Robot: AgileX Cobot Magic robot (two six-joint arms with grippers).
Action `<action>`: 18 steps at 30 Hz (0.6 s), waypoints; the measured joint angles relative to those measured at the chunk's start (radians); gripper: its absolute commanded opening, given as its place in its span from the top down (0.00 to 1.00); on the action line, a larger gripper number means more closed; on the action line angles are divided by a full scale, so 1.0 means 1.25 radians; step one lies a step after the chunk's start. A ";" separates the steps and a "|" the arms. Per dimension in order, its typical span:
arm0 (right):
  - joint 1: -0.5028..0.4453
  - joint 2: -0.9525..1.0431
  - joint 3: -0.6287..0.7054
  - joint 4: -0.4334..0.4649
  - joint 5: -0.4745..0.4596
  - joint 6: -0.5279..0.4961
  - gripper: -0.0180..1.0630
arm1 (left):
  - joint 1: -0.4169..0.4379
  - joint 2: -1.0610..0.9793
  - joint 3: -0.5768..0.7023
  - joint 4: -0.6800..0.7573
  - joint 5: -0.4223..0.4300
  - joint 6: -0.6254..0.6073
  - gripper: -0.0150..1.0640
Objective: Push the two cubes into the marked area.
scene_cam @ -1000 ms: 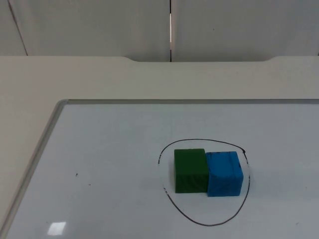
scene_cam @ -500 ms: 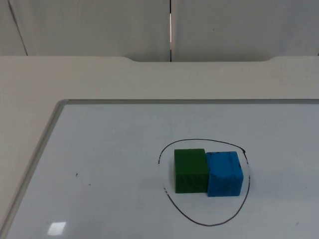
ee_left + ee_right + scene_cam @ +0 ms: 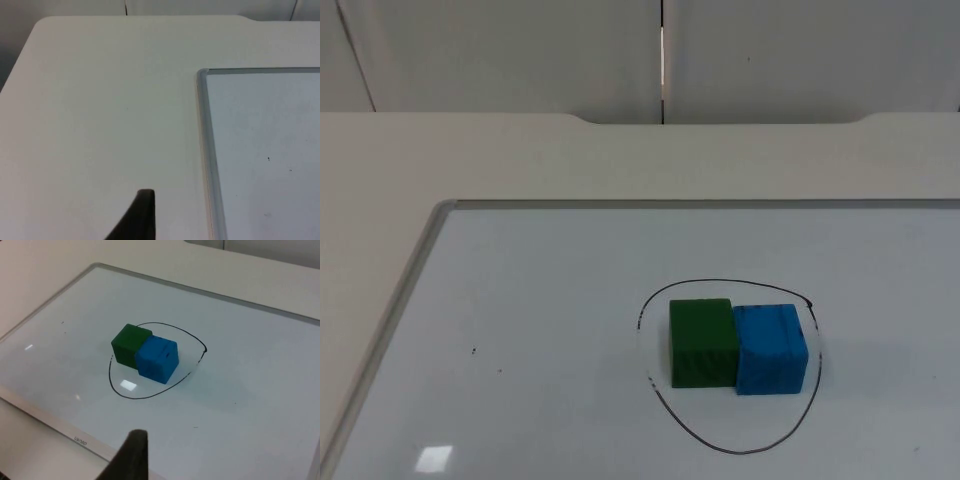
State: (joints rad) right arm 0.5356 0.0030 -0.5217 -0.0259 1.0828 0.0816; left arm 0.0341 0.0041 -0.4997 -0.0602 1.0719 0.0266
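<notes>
green cube (image 3: 702,342) touches blue cube (image 3: 771,348), both inside marker loop (image 3: 728,448) on whiteboard (image 3: 540,330). left gripper (image 3: 137,220), right gripper (image 3: 132,457): finger spacing cannot be told.

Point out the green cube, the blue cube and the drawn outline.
green cube (image 3: 702,330): top view, its top face.
blue cube (image 3: 771,334): top view, its top face.
drawn outline (image 3: 730,451): top view, its near curve.

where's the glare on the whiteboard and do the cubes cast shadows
Top view: a small bright patch on the whiteboard, a faint shadow beside the blue cube. Right wrist view: glare patches inside the drawn ring and further out; the green cube casts little shadow.
</notes>
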 measured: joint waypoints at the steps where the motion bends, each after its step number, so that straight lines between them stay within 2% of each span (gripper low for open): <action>1: 0.000 0.000 0.000 0.000 0.000 0.000 0.02 | 0.000 0.000 0.000 0.000 0.000 0.000 0.01; 18: 0.000 0.000 0.000 0.000 0.000 -0.002 0.01 | 0.000 0.000 0.000 0.000 0.000 0.000 0.01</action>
State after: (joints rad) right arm 0.5356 0.0030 -0.5217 -0.0259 1.0828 0.0791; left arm 0.0341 0.0041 -0.4997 -0.0602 1.0719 0.0266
